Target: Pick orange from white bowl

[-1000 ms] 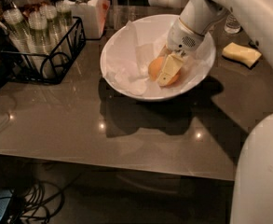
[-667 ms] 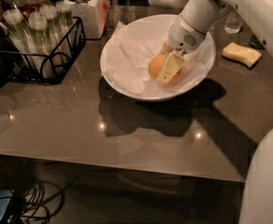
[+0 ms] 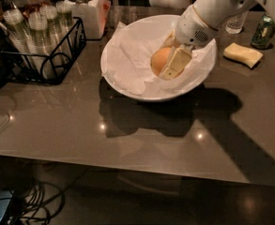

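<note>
Now fingers (image 3: 174, 65) clamp orange (image 3: 158, 60) inside white bowl (image 3: 146, 93).

One high camera looks down at claw (image 3: 166, 65) gripping orange (image 3: 158, 59) in bowl (image 3: 127, 86).

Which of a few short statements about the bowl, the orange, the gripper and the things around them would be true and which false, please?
1. The orange lies inside the white bowl. True.
2. The gripper hangs above the yellow block, away from the bowl. False: it is down inside the white bowl, right against the orange.
3. The pale yellow block lies on the table outside the bowl, on its right side in the picture. True.
4. The black wire basket stands on the bowl's right side in the picture. False: it stands on the left side, apart from the bowl.
</note>
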{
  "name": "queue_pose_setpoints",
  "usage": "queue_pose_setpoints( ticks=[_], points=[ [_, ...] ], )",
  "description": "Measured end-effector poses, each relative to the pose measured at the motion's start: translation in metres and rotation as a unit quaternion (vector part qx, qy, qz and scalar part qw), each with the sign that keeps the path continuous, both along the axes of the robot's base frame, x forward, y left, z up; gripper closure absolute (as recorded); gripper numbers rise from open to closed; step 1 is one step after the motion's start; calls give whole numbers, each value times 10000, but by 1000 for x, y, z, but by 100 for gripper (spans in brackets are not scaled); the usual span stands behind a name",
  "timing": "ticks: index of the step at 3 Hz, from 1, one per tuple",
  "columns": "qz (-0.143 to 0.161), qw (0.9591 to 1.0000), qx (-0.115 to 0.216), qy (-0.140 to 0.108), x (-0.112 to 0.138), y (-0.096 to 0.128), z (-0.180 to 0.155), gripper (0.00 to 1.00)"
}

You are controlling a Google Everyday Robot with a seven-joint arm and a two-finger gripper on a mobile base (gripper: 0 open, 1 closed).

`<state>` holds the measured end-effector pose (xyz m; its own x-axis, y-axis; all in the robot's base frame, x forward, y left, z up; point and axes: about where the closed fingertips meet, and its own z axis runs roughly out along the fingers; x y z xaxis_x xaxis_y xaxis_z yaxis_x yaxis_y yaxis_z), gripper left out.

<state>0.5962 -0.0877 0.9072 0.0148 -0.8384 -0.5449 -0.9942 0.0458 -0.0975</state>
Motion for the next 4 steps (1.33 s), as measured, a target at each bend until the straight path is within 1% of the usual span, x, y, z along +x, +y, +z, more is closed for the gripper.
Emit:
queue_pose_setpoints(
  ticks=[1,2,3,4],
  points=[
    [142,9990,185,-379,-25,0,29,100],
    [10,9967,274,-769,-56,-9,58,100],
    [-309,9922,338,-1162,-91,-23,82,100],
    [-739,9843,357,-1562,-126,-38,101,100]
  ],
)
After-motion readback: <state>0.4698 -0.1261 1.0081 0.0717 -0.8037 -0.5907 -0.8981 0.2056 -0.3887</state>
